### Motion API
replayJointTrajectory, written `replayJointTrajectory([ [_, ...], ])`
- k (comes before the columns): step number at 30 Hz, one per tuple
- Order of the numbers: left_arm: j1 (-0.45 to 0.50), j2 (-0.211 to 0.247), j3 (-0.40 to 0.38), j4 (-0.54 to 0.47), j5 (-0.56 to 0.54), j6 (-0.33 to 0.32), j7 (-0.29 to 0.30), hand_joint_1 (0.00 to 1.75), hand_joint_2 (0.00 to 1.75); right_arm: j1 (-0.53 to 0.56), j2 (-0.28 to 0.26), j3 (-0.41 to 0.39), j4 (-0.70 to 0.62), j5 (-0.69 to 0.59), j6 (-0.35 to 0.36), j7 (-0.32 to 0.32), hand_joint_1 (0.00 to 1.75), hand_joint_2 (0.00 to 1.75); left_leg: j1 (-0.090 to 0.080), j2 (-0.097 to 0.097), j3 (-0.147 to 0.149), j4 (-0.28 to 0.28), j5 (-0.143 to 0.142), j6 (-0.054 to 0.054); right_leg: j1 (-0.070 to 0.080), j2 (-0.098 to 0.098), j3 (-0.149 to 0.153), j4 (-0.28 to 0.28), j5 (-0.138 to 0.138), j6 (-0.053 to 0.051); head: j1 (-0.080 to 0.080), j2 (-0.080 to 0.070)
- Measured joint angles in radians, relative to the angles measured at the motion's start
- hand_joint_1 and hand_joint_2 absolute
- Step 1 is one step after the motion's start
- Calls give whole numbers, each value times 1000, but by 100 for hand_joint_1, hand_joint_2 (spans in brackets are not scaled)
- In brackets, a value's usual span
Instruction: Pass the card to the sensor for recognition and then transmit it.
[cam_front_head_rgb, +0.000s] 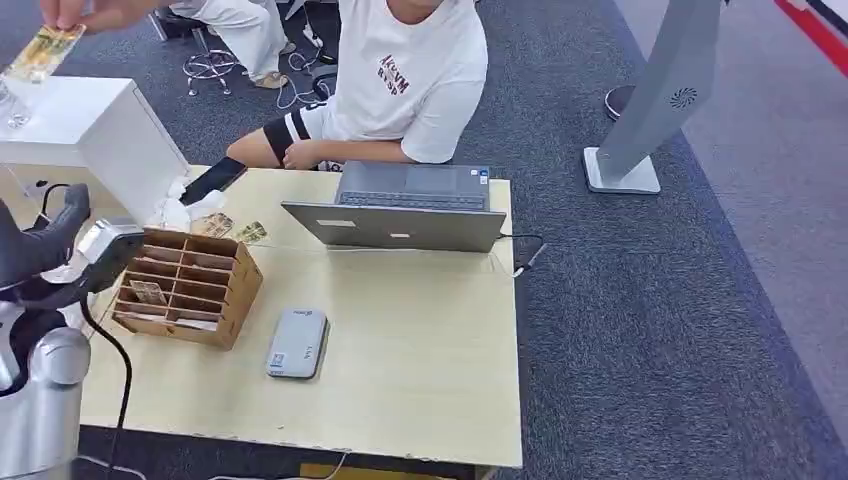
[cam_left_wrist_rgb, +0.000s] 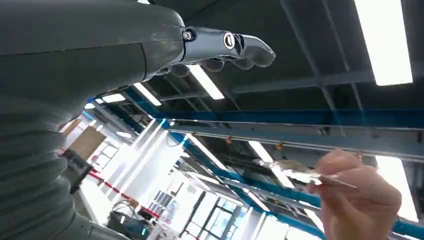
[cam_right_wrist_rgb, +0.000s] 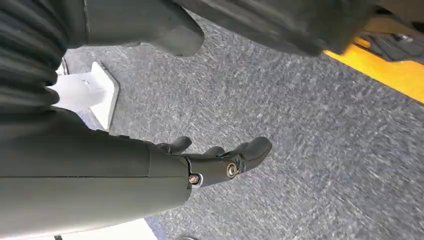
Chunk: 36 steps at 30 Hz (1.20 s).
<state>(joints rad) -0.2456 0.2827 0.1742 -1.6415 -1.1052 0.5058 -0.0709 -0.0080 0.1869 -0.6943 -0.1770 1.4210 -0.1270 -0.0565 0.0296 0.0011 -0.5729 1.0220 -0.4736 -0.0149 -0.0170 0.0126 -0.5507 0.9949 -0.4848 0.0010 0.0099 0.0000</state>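
- Head view: a person's hand (cam_front_head_rgb: 85, 12) at the upper left holds a yellowish printed card (cam_front_head_rgb: 42, 52) above a white box-shaped stand (cam_front_head_rgb: 90, 125); the card is in the person's fingers, not the robot's. The robot's left hand (cam_front_head_rgb: 45, 240) is raised at the left edge, dark fingers pointing up, well below the card and holding nothing. On the pale wooden table (cam_front_head_rgb: 420, 360) sit a brown cardboard sorter with small compartments (cam_front_head_rgb: 185, 288), a flat grey rectangular card reader (cam_front_head_rgb: 297, 342), which I take to be the sensor, and a grey open laptop (cam_front_head_rgb: 405, 210). A person in a white T-shirt (cam_front_head_rgb: 410, 75) sits behind the table.
- Left wrist view: the left hand (cam_left_wrist_rgb: 220, 50) points at the ceiling, fingers lightly curled but apart from the thumb, released and empty. The person's hand (cam_left_wrist_rgb: 360, 200) offers the card (cam_left_wrist_rgb: 300, 172) edge-on, near the fingers but not touching.
- Right wrist view: the right hand (cam_right_wrist_rgb: 220, 160) hangs over grey carpet (cam_right_wrist_rgb: 325, 150), fingers loosely bent, grasping nothing.
- Judgement: the step in hand is taking the card. It would go best by bringing thumb and fingers onto the card's free end, clear of the person's fingers, closing firmly on both flat faces, then carrying it level to the reader.
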Motion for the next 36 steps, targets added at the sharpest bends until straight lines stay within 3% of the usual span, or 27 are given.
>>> replayJointTrajectory([
  [6,-155,47,-162,152,-176,-67,102,0,175,-4,-3,4,0,5,26,21,0,175,0,-2,-1,0,0,0,0,-2,0,0,0,0,0,0],
  [13,-274,43,-296,320,-223,-79,145,0,175,-4,-5,16,0,16,31,21,0,175,0,0,-1,0,0,0,0,0,-1,0,0,0,0,0],
  [26,-292,30,-358,363,-223,-79,153,0,175,-4,-5,20,0,16,30,21,0,175,0,0,-2,0,0,0,0,0,-2,0,0,0,0,0],
  [27,-292,29,-359,363,-223,-79,153,175,175,-4,-5,21,0,16,30,21,0,175,0,0,-2,0,0,0,0,0,-2,0,0,0,0,0],
  [36,-293,29,-376,366,-195,-85,153,175,175,-4,-6,23,0,17,30,26,0,175,0,0,-3,0,0,0,0,0,-2,0,0,0,0,0],
])
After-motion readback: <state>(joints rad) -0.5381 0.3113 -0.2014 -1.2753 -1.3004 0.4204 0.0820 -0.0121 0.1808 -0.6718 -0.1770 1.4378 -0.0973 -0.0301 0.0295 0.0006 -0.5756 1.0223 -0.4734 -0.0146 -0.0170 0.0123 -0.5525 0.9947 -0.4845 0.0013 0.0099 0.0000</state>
